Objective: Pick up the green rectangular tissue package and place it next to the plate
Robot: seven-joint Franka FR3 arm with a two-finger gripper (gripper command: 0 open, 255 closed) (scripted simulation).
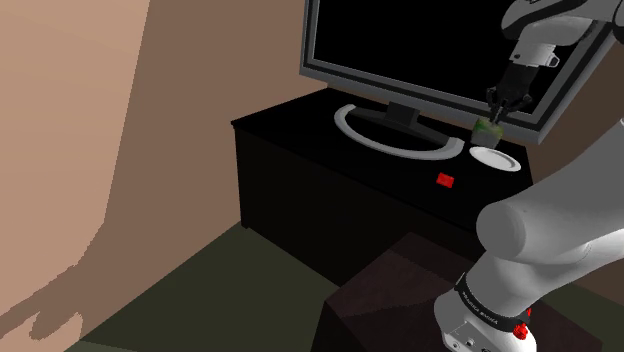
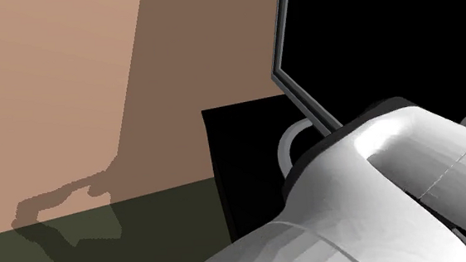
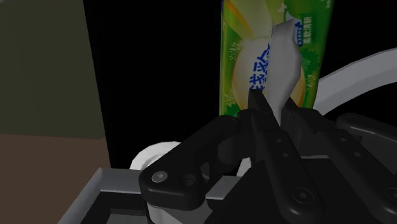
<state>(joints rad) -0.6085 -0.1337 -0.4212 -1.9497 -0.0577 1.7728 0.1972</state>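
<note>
Black cabinet (image 1: 300, 138); tissue package (image 1: 487, 127) seemingly between fingers (image 3: 262, 116)

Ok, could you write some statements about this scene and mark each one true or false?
1. The black two-finger hand is shut on the green rectangular tissue package. True.
2. The round white plate lies on the floor. False: it lies on the black cabinet.
3. A small red object lies on the cabinet top. True.
4. The package lies beside the red object. False: the hand holds it close to the plate.
</note>
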